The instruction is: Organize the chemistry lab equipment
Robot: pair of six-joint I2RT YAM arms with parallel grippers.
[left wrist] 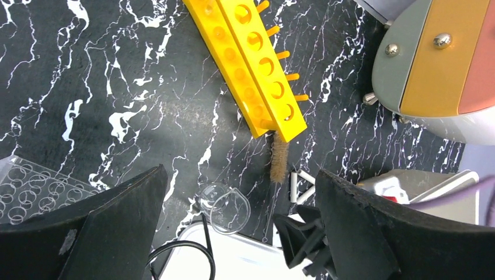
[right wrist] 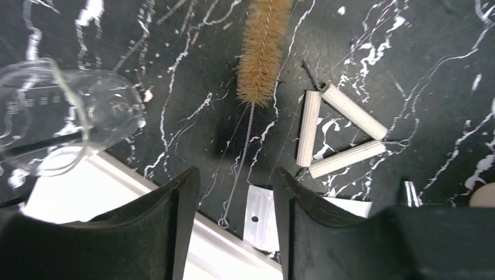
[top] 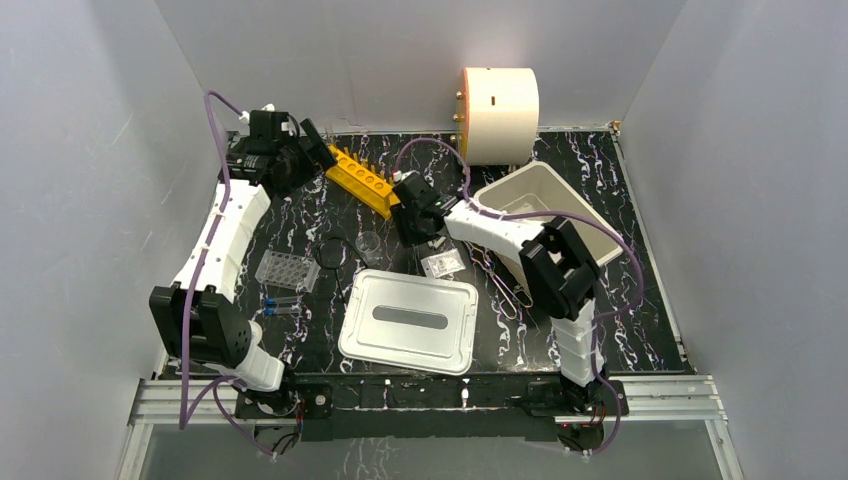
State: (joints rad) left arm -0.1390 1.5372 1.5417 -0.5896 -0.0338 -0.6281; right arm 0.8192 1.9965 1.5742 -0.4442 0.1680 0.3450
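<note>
The rack (left wrist: 251, 64) is my landmark. The brush (right wrist: 262, 52) lies just off the rack's near end, with its bristle head almost against the rack and its thin wire handle pointing away from it, toward the flat white lid (right wrist: 87, 198). The right pincer (right wrist: 236, 175) hovers over this handle. Its two fingers are some way apart, one on each side of the wire, and they hold nothing.

I judge the brush to be very light. The bristles are soft and will give under pressure. The wire is thin and lies flat on the table (right wrist: 443, 70), so it may slip out between the fingers. The better place to take it is probably where the wire meets the bristles, because there is more body to close on.

The white triangle (right wrist: 350, 111) lies on the same side of the rack, just beside the handle. It looks stiff but brittle, and one of its rods would be the natural hold. The small clear beaker (right wrist: 70, 116) stands upright on the other side of the handle, next to the lid. It looks smooth and fragile, so it needs a gentle grip.

The left pincer (left wrist: 240, 175) hangs by the rack's far end, fully wide and empty.
</note>
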